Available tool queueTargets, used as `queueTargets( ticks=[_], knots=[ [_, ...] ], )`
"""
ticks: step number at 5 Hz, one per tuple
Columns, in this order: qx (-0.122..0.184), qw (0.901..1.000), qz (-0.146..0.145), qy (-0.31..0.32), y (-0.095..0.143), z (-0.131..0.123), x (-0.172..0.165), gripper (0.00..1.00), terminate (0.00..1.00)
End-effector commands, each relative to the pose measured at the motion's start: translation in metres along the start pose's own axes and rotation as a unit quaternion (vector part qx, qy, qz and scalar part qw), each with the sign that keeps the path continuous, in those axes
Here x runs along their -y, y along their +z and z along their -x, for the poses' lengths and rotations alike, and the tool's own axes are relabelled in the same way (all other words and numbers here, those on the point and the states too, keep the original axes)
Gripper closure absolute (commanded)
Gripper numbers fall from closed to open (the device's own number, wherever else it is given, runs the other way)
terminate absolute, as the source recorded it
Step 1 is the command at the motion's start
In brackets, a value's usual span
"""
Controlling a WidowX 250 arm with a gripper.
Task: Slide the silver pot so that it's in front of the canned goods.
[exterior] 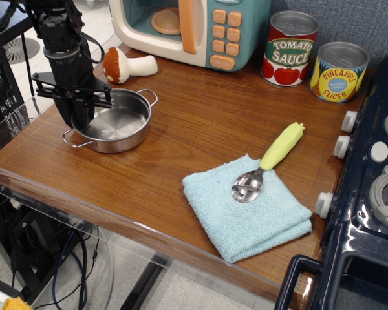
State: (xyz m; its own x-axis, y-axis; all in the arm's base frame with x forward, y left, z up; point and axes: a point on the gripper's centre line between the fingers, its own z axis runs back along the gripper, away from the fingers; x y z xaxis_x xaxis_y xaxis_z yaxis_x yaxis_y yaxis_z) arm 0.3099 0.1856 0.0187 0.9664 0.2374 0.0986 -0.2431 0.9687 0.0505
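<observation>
Now silver pot [116,121] at nine o'clock on the counter [181,142], black fingers [79,111] closed on its left rim, canned goods [315,59] well apart at two o'clock.

Black gripper [79,116] meets the silver pot [115,120] at the left end of a wooden table [181,148]

The fingers straddle the pot's left rim, one seemingly inside the bowl; whether they clamp it cannot be told. Far across the table stand the canned goods [315,59], tomato sauce beside pineapple slices, right of a toy microwave [194,29]. A toy mushroom [126,64] lies behind the pot; a spoon [268,161] rests on a blue cloth [246,206]
</observation>
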Motion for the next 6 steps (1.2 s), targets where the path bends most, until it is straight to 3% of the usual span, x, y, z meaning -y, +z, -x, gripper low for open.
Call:
queueTargets(
  ticks=[1, 3, 6],
  knots=[
    [0.017, 0.9997, -0.017, -0.002, 0.009, -0.007, -0.003, 1.0, 0.0],
    [0.056, 0.9977, -0.008, 0.038, 0.048, -0.012, -0.019, 1.0, 0.0],
    [0.073, 0.9923, 0.091, 0.041, 0.1, -0.03, 0.031, 1.0, 0.0]
  ],
)
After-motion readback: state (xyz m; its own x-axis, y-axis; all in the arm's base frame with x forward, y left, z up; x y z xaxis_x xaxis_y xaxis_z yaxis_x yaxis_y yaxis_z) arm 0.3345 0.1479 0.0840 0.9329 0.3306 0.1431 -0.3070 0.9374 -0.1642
